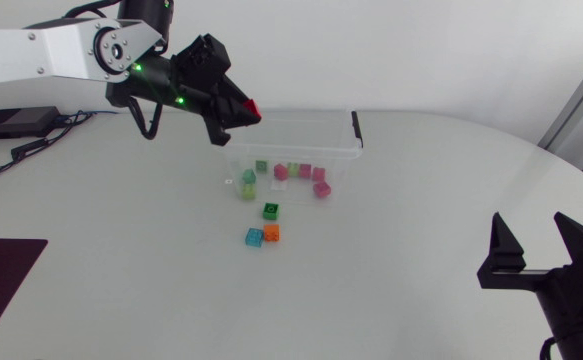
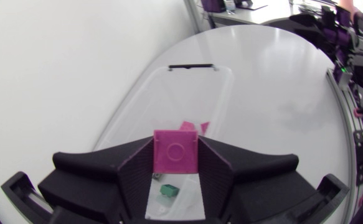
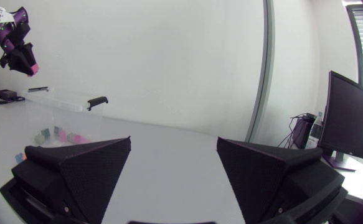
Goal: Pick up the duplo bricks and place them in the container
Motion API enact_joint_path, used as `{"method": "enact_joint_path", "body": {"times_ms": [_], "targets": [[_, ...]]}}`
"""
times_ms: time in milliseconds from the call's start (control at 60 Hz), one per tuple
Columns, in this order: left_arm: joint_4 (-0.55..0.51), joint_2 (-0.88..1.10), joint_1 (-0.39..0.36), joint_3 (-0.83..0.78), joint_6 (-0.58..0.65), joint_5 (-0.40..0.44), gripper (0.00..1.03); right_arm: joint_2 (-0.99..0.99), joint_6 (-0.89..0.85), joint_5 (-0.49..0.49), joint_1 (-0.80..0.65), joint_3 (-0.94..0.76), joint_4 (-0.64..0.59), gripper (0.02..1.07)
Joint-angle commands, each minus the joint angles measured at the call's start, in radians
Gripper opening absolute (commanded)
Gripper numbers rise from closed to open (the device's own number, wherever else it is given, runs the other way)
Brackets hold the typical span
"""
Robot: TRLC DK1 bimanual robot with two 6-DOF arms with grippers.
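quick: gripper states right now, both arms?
Left gripper: shut on a pink duplo brick, above the container.
Right gripper: open, holding nothing.

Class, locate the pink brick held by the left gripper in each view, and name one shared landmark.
Head view: pink brick in the left gripper, above the container's end.
Left wrist view: in its own gripper, container below.
Right wrist view: far off, in the other arm's gripper.
Shared landmark: the container's black handle.
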Motion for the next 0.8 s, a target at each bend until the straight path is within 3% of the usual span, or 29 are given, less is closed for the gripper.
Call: {"method": "enact_joint_path", "body": {"times_ms": [0, 167, 250, 350, 383, 550, 650, 783], "targets": [[0.079, 0.069, -0.004, 0.028, -0.152, -0.032, 0.25, -0.007, 0.02, 0.001, 0.005, -0.022, -0.007, 1.02], [0.175, 0.209, -0.032, 0.128, -0.282, -0.183, 0.29, -0.007, 0.02, 0.001, 0.005, -0.02, -0.007, 1.02], [0.18, 0.258, -0.041, 0.172, -0.322, -0.196, 0.34, -0.007, 0.02, 0.001, 0.005, -0.02, -0.007, 1.02], [0.181, 0.246, -0.056, 0.175, -0.342, -0.2, 0.9, -0.007, 0.02, 0.001, 0.005, -0.02, -0.007, 1.02], [0.186, 0.221, -0.059, 0.159, -0.342, -0.2, 0.97, -0.007, 0.02, 0.001, 0.005, -0.02, -0.007, 1.02], [0.224, 0.036, -0.047, -0.001, -0.319, -0.181, 0.98, -0.007, 0.02, 0.001, 0.005, -0.02, -0.007, 1.02], [0.235, -0.101, -0.03, -0.151, -0.229, -0.1, 0.98, -0.007, 0.02, 0.001, 0.005, -0.02, -0.007, 1.02], [0.076, -0.213, -0.022, -0.317, 0.005, -0.019, 0.97, -0.007, 0.02, 0.001, 0.005, -0.022, -0.007, 1.02]]}}
